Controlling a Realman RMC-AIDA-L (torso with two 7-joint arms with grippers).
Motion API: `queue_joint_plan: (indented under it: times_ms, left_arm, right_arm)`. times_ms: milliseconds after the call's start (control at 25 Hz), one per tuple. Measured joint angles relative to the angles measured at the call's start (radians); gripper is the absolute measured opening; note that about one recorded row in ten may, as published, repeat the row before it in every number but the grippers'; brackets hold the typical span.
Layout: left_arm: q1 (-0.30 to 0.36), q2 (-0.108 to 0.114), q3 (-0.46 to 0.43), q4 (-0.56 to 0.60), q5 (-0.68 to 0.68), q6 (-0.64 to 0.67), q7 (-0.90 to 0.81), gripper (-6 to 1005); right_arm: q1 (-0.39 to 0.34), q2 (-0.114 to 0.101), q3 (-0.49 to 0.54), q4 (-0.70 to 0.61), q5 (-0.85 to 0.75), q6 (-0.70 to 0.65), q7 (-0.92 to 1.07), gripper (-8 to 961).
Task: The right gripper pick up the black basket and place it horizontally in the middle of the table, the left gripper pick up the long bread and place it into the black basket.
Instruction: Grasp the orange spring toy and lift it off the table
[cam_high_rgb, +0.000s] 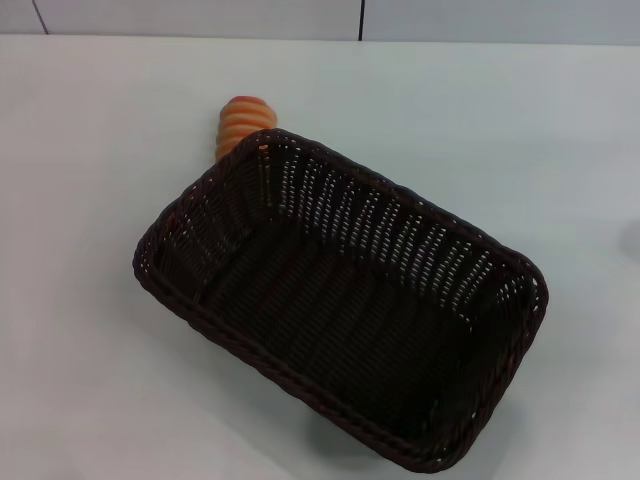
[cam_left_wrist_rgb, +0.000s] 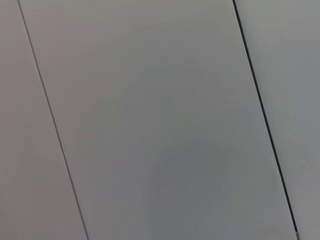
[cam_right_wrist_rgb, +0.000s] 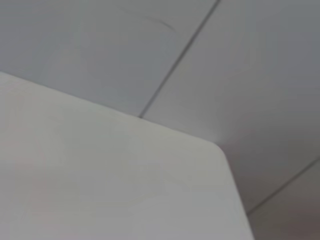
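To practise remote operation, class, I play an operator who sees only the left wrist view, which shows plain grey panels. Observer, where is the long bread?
Observer: The small, oblong, orange-striped long bread lies on the plain white table, behind the far left corner of the large, dark, woven wicker black basket, whose rim partly hides it.
Operator: Is the basket empty?
Observer: Yes, nothing lies in it.
Operator: Is it set square?
Observer: No, it lies diagonally in the head view.
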Motion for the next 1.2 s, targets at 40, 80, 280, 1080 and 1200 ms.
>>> queue_joint_plan:
  times_ms: [40,80,280,1080,1200]
  left_arm:
    - [-0.001,0.000,0.000,0.000,0.000,0.000,0.001,776]
    - [-0.003,0.000,0.000,0.000,0.000,0.001,0.001,776]
    - [-0.014,0.001,0.016,-0.013,0.000,0.006,0.000,776]
    - [-0.104,0.003,0.047,-0.026,-0.001,0.051,-0.014,776]
    - [-0.127,0.003,0.057,-0.047,0.002,0.053,-0.009,776]
  right_arm:
    - [0.000,0.004,0.000,0.000,-0.015,-0.003,0.000,390]
    - [-0.005,0.009,0.000,0.000,-0.030,0.005,0.000,390]
    - [-0.096,0.030,-0.016,-0.002,-0.068,0.226,0.019,390]
    - [-0.356,0.030,0.393,-0.575,-0.241,2.064,0.533,390]
    - [-0.303,0.031,0.423,-0.638,-0.371,2.133,0.533,390]
